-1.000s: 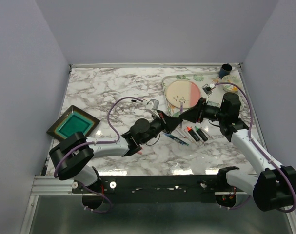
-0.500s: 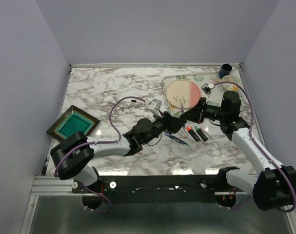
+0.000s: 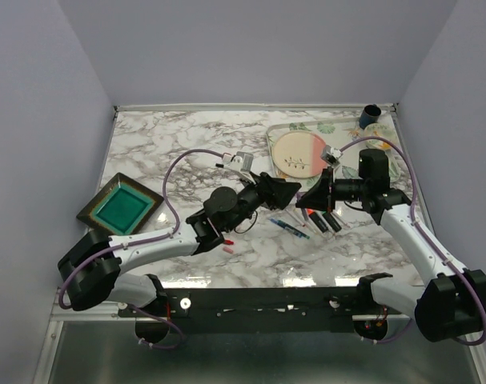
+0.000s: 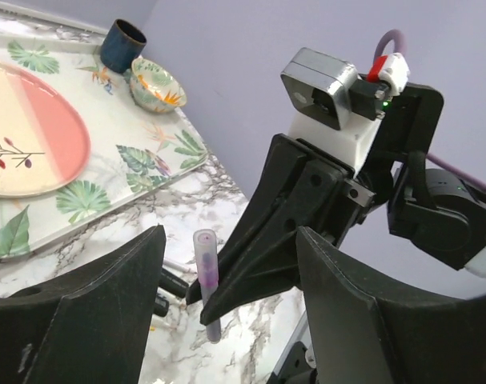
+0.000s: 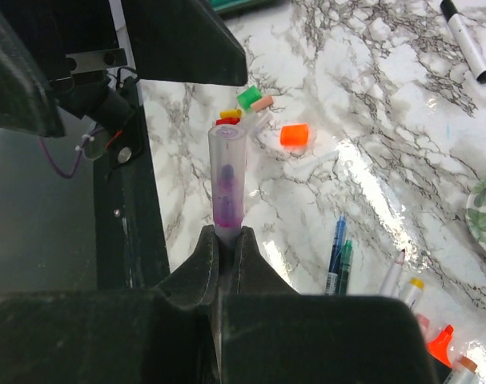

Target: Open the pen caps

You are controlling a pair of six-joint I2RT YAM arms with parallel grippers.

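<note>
the right gripper [image 5: 225, 236] pinches a pen with a clear, purple-tinted cap [image 5: 227, 176] by the barrel between tightly closed fingers at the centre of the right wrist view, its rounded end pointing away from the wrist, above the marble table [image 5: 387, 104]. the left gripper [image 4: 229, 232] stands wide open, one finger on either side of the cap (clear of it on both sides). loose caps [image 5: 244, 102] in green, yellow, red and pink lie clustered at upper centre, an orange cap [image 5: 293, 134] just beside them.

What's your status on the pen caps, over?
Left gripper open, empty. Right gripper shut on pen with translucent purple cap, held between left gripper's fingers. Loose caps on marble table. Nothing blocking.
</note>
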